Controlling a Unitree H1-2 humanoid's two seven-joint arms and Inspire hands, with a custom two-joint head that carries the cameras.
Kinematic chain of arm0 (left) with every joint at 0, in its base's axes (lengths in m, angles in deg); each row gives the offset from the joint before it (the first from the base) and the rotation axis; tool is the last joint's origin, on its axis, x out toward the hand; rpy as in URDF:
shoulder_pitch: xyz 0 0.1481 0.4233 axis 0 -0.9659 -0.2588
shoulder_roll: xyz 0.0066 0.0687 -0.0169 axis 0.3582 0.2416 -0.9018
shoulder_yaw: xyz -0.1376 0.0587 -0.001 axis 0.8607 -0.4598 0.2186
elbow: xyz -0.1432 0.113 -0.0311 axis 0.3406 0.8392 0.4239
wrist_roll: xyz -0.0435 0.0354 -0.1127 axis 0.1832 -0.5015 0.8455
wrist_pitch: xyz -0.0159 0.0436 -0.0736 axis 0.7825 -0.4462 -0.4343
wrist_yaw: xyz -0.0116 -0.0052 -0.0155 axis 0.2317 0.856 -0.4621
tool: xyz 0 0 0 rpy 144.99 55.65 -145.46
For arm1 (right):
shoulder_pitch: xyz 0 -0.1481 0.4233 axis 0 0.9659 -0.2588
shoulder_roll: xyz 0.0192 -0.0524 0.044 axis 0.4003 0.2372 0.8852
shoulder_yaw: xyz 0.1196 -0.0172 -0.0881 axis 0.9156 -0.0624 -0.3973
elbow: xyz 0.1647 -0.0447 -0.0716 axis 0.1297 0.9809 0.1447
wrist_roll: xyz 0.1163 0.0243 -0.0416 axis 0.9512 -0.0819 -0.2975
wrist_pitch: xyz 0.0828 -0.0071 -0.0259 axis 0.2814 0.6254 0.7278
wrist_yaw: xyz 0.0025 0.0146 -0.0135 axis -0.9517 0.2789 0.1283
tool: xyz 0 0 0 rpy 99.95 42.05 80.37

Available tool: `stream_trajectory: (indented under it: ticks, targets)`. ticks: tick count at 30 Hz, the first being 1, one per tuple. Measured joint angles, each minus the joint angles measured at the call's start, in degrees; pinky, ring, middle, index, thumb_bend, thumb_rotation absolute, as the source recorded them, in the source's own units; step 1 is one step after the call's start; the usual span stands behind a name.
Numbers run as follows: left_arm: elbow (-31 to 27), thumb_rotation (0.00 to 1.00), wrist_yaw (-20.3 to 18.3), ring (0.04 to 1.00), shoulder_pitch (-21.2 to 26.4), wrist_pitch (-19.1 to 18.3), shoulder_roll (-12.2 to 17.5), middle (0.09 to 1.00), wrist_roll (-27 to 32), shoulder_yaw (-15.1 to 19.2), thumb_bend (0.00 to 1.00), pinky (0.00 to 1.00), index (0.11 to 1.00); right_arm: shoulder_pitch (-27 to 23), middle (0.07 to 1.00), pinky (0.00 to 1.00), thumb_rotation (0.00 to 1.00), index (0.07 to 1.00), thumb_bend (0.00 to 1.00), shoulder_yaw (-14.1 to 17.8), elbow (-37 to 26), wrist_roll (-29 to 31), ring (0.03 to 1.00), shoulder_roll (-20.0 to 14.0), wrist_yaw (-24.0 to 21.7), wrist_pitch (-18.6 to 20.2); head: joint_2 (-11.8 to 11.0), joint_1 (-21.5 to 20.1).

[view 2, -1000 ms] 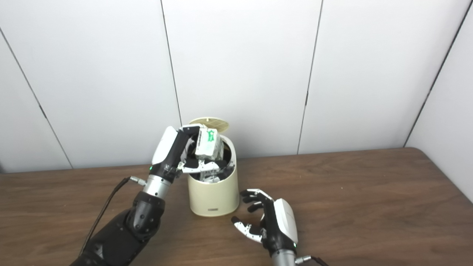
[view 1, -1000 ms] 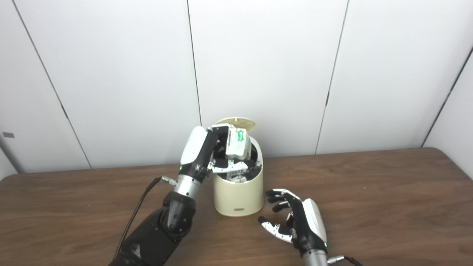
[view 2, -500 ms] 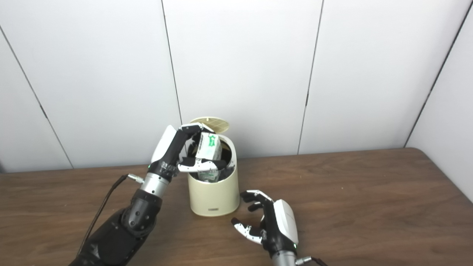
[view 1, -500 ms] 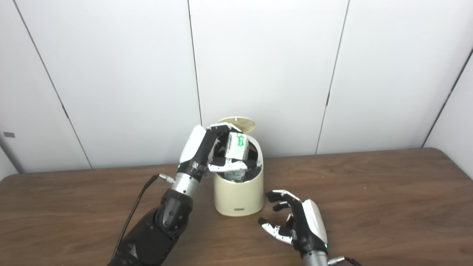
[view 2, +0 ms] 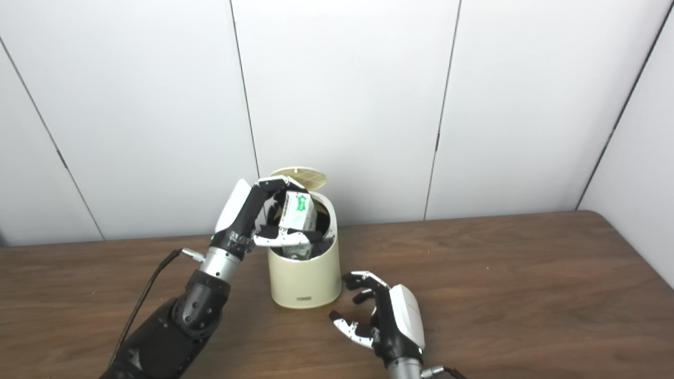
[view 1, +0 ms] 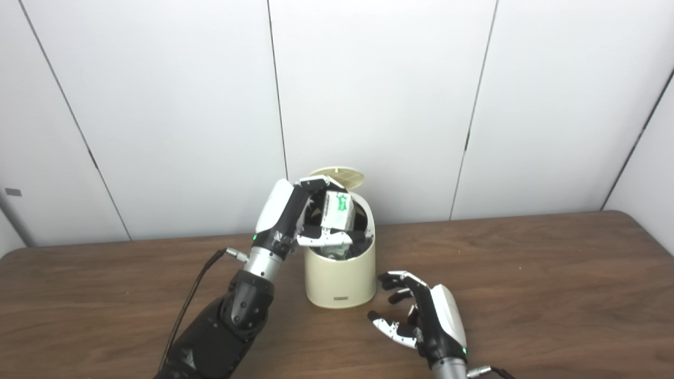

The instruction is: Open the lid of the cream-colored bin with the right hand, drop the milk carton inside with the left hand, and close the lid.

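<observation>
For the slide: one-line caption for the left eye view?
Left hand lowers milk carton into open cream-colored bin; right hand waits open beside it.

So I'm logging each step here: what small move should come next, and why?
Probably the left hand should open its fingers to release the milk carton. The carton already sits in the mouth of the cream-colored bin, the lid stands open behind it, and the right hand waits on the table.

Cream bin [view 1: 341, 278], white-green carton [view 1: 337, 210]
</observation>
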Motion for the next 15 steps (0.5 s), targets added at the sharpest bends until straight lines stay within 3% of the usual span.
stream_trajectory:
  ticks: [11, 15]
  targets:
    - [-0.06, 0.4, 0.06, 0.57, -0.19, 0.16, 0.05, 0.585, -0.07, -0.02, 1.0, 0.52, 0.586, 0.01, 0.677, 0.48, 0.0, 0.671, 0.34, -0.1, -0.01, 0.0, 0.608, -0.08, -0.01, -0.02, -0.09, 0.09]
    - [-0.08, 0.41, -0.21, 0.63, -0.22, 0.22, 0.14, 0.632, -0.04, -0.07, 1.0, 0.57, 0.628, 0.01, 0.689, 0.49, 0.02, 0.675, 0.34, -0.14, -0.04, -0.03, 0.629, -0.08, -0.02, 0.03, 0.0, 0.09]
